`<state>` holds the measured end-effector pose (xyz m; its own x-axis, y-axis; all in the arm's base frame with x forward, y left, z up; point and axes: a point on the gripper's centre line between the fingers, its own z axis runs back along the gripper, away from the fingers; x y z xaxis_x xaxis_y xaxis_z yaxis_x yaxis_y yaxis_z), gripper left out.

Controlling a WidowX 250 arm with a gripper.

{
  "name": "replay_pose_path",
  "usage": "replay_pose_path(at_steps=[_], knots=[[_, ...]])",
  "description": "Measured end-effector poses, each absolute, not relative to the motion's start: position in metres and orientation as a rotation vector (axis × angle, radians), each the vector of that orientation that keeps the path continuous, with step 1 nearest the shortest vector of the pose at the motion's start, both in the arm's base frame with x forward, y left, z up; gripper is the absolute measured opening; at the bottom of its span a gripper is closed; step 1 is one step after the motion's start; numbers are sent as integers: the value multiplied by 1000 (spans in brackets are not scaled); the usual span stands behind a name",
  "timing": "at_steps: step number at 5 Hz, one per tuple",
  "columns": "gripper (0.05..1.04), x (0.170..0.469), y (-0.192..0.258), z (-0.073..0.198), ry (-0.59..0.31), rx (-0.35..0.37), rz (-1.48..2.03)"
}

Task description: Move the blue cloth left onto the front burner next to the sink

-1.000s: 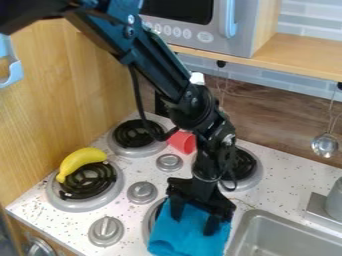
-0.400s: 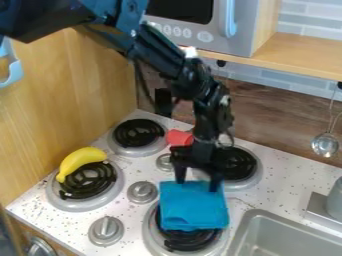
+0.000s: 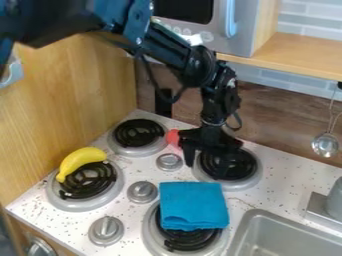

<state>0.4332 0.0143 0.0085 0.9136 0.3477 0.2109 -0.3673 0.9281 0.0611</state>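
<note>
On a speckled counter (image 3: 287, 175), the pincer (image 3: 206, 162) hung empty, spread wide, over a burner (image 3: 234, 186) near a folded blue cloth (image 3: 194, 205).

toy kitchen | stove burners (image 3: 89, 181) | sink (image 3: 288, 239) | microwave (image 3: 242, 30) | tiled backsplash (image 3: 304, 22)

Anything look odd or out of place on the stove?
The blue cloth lies partly over the nearest burner, and the banana rests on the edge of the leftmost burner; both look odd on cooking coils. The counter looks speckled, but whether that's crumbs or pattern, I can't tell.
</note>
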Motion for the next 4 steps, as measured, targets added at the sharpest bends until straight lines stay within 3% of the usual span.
replay_pose_path(at_steps=[1, 2, 3, 4], knots=[[972, 430, 25, 5, -187, 98, 398], [983, 408, 23, -8, -127, 79, 401], [989, 385, 25, 44, -202, -4, 373], [991, 357, 24, 68, -209, -38, 327]])
